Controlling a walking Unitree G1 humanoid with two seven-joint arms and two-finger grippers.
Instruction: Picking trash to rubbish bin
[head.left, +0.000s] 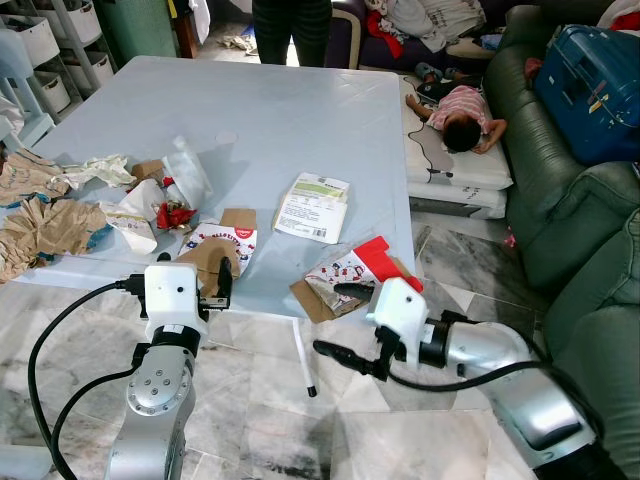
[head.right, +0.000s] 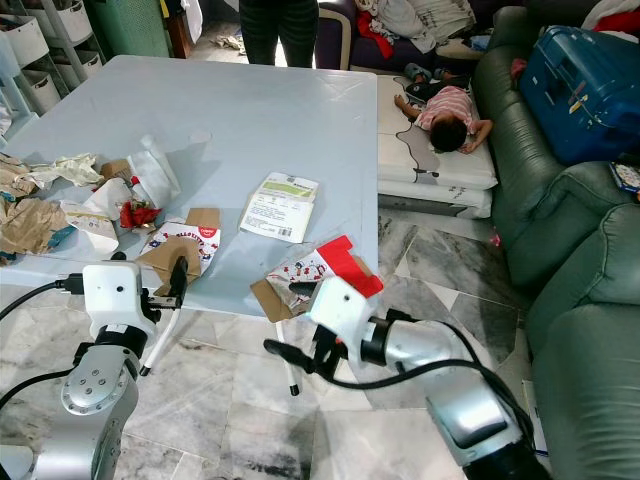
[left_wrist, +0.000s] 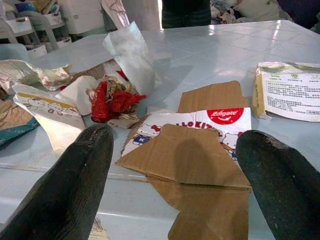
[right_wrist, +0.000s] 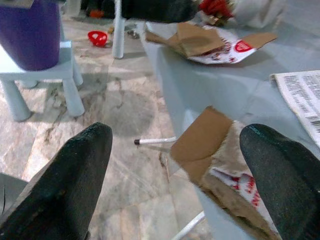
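From the head views, a pale blue table (head.left: 260, 130) is standing on a marble floor (head.left: 300, 420), with trash lying along its near edge. At the near left corner, crumpled brown paper (head.left: 40, 225) and white wrappers (head.left: 135, 205) are piled beside a red foil wrapper (head.left: 175, 215). A flattened toothpaste box (head.left: 222, 245) is lying at the near edge, and the left gripper (head.left: 222, 285) is hovering just in front of it, its fingers spread apart and holding nothing. A printed white packet (head.left: 313, 207) is resting further in on the table. A second torn carton (head.left: 345, 275), brown, red and white, is hanging over the near right edge; the right gripper (head.left: 345, 320) is reaching toward it from just above the table edge, its fingers wide apart. A person's legs (head.left: 290, 30) are showing beyond the far side of the table, and a child (head.left: 460, 115) is lying on a mattress (head.left: 450, 175) beside a dark green sofa (head.left: 560, 200).

In the left wrist view, the two black fingertips (left_wrist: 70, 185) are framing the toothpaste box (left_wrist: 195, 145), open around it without touching; the red foil wrapper (left_wrist: 107, 102) and white packet (left_wrist: 290, 92) are lying behind.

In the right wrist view, the fingers (right_wrist: 75, 175) are open, with the torn carton (right_wrist: 220, 155) sitting between them at the table edge. A purple bin (right_wrist: 32, 30) is standing on a small stool (right_wrist: 45, 85).
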